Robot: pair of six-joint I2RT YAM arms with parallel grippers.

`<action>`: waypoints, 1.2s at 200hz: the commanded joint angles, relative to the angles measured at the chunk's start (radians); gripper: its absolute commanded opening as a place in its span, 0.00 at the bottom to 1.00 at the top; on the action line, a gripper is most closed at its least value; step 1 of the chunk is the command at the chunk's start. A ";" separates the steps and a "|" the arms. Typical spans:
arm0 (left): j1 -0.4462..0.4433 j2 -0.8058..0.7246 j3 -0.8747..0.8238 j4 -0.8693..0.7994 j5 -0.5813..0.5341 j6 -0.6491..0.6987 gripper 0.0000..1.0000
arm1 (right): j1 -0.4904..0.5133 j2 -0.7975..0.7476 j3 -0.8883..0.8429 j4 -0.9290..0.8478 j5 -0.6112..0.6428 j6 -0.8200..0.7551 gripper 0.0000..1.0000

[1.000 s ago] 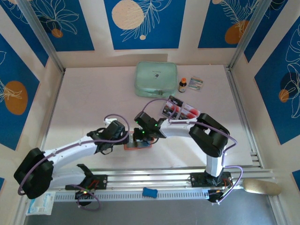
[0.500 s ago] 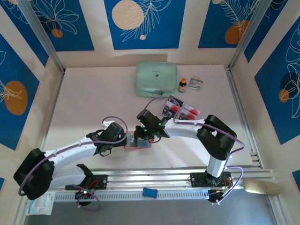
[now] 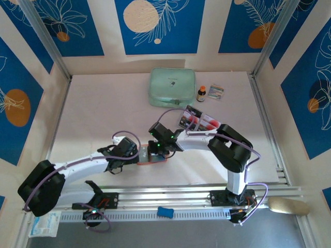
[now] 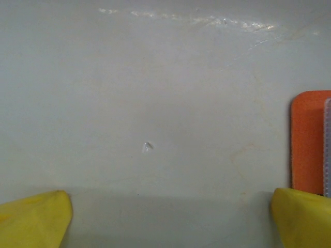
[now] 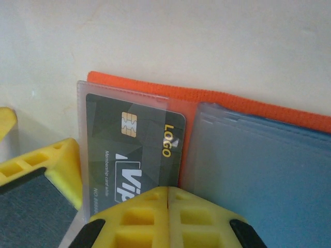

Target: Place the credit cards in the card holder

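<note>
1. The holder (image 5: pixel 217 98) lies open and flat on the table (image 3: pixel 103 113), just ahead of the arm bases and between the two grippers.
2. In the right wrist view, a dark card (image 5: pixel 134 150) with a chip, "LOGO" and "VIP" sits inside the holder's clear left sleeve. Its far end is close to the orange rim.
3. The right gripper (image 5: pixel 168 217) has its yellow fingers pressed together, tips meeting in a closed seam over the card's near end. That end is hidden beneath them. The card lies flat under the tips, not between them.
4. The holder's blue-grey pockets (image 5: pixel 258 170) lie just right of the fingers.
5. The left gripper (image 4: pixel 168 206) is spread wide over bare table. The holder's orange edge shows just beside its right finger (image 4: pixel 302 219). I cannot tell if they touch.
6. The loose cards (image 3: pixel 199 120) lie farther back and to the right, well apart from both grippers.
7. Against half a second ago, the right arm's elbow has drawn back toward the left and its wrist has shifted slightly. The holder, the loose cards and the left gripper sit about where they were.
</note>
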 commanded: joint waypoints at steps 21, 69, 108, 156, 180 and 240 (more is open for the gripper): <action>0.009 0.015 -0.011 0.027 0.026 -0.009 1.00 | 0.024 0.049 0.061 -0.065 -0.023 -0.033 0.00; 0.025 -0.079 0.032 -0.047 -0.017 0.005 1.00 | 0.027 0.039 0.063 -0.069 -0.027 -0.027 0.00; 0.056 -0.159 0.087 -0.104 -0.027 0.035 1.00 | 0.022 -0.031 0.058 -0.075 -0.029 -0.027 0.00; 0.067 -0.189 0.160 -0.114 -0.004 0.066 1.00 | 0.003 -0.137 0.034 -0.098 -0.014 -0.038 0.09; 0.066 -0.190 0.190 -0.093 0.040 0.075 1.00 | -0.029 -0.187 0.001 -0.120 0.007 -0.055 0.12; 0.016 -0.134 0.266 -0.061 0.124 0.088 1.00 | -0.173 -0.228 -0.089 -0.114 -0.052 -0.111 0.14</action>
